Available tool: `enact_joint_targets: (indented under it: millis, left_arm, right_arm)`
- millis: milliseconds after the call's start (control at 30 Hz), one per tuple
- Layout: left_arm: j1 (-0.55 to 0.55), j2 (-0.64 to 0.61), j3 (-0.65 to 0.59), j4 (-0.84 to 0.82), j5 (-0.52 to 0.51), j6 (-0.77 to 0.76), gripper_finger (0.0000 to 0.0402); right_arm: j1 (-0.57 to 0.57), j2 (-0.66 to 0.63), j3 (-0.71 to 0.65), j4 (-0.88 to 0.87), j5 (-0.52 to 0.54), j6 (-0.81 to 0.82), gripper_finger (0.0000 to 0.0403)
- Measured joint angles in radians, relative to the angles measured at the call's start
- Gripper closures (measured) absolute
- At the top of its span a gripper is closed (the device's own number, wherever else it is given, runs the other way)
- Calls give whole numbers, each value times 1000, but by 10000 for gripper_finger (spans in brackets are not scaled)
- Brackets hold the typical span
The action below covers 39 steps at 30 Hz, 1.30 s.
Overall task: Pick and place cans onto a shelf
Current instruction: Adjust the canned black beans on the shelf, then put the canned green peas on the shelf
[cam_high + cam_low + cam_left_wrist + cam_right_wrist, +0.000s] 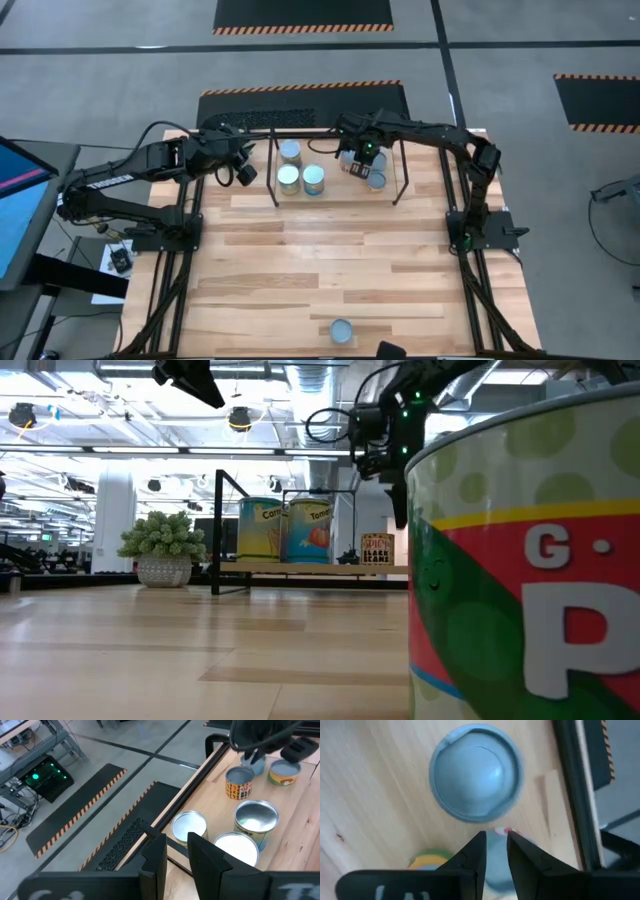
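The shelf [336,193] stands at the table's far middle, its black legs on the table top. Three cans [289,179] stand upright on its left half, and more cans [376,179] stand on its right half. My right gripper [366,150] hovers above the right cans, fingers part open and pointing down; its wrist view shows a bluish can top [476,772] below it. My left gripper [246,172] is part open and waits just left of the shelf. One more can [341,331] stands at the table's near edge and fills the low view's right side [520,570].
A spiky green potted plant [165,545] stands left of the shelf in the low view. The black frame [190,250] edges the table on both sides. Bare wood lies between the shelf and the near can.
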Motion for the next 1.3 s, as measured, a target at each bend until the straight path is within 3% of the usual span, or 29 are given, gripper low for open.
enact_joint_targets:
  millis: [133,300,400,600,700,1000,1167,1300]
  left_arm:
    - [0,0,0,0,7,0,333]
    - [0,0,0,0,44,0,333]
    - [0,0,0,0,53,0,333]
    - [0,0,0,0,51,0,333]
    - [0,0,0,0,18,16,333]
    - [0,0,0,0,-1,162,333]
    - [0,0,0,1,-1,223,333]
    - [0,0,0,0,1,236,333]
  right_arm:
    - [10,0,87,-127,-37,60,301]
    - [69,-3,144,-252,-383,93,301]
    - [140,-3,143,-268,-488,89,301]
    - [326,4,119,-270,-485,81,301]
    - [413,4,75,-259,-487,152,301]
    - [703,4,-61,-25,-523,709,301]
    - [821,4,-61,194,-469,1031,301]
    - [919,1,-61,352,-406,1098,299]
